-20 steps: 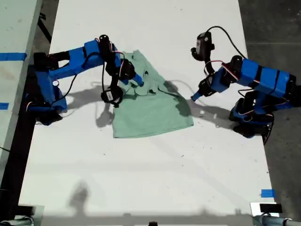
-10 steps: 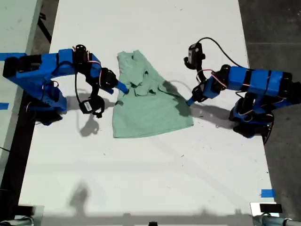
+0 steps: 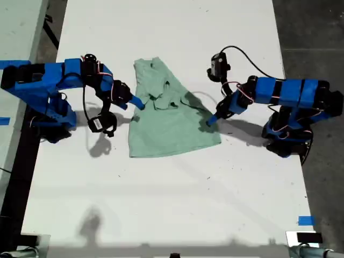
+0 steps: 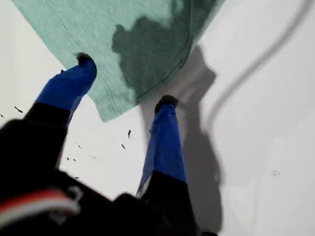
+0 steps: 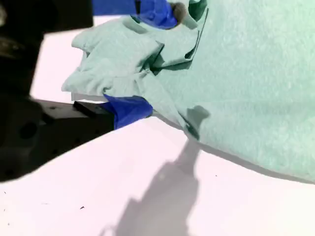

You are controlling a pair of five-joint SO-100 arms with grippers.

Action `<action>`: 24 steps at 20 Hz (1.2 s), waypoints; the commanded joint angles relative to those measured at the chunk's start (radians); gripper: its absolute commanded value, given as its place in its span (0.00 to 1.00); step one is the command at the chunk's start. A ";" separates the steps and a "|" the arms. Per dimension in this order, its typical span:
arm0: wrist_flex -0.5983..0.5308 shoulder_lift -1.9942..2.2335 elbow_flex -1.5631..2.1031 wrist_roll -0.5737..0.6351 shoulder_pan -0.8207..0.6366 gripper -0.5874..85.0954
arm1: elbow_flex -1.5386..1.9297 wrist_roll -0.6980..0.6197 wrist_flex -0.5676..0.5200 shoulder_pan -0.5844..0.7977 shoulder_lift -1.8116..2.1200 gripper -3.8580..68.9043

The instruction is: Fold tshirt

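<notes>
Tshirt (image 3: 172, 121) on table (image 3: 177, 204), between tools.

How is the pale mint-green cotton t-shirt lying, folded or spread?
Partly folded: pale mint-green t-shirt flat at one end, bunched at other.

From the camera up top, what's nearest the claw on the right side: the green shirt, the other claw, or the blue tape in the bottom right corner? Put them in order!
1. The tshirt: its edge lies right at my first claw, on the exterior view's right.
2. My second claw: across the tshirt, toward that view's left.
3. The blue tape: far off, near that view's bottom right corner.
</notes>
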 commanded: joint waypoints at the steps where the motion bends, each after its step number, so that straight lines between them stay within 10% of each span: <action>1: -0.020 0.080 0.005 -0.014 0.006 0.30 | -0.028 0.009 -0.066 0.003 -0.038 0.44; 8: -0.021 0.140 0.058 -0.018 -0.002 0.30 | -0.147 -0.003 -0.098 0.032 -0.344 0.44; 16: -0.025 0.181 0.089 -0.029 0.003 0.30 | -0.256 -0.031 -0.043 0.003 -0.443 0.05; 24: -0.018 0.213 0.095 -0.058 0.032 0.29 | -0.403 0.018 0.262 -0.072 -0.325 0.05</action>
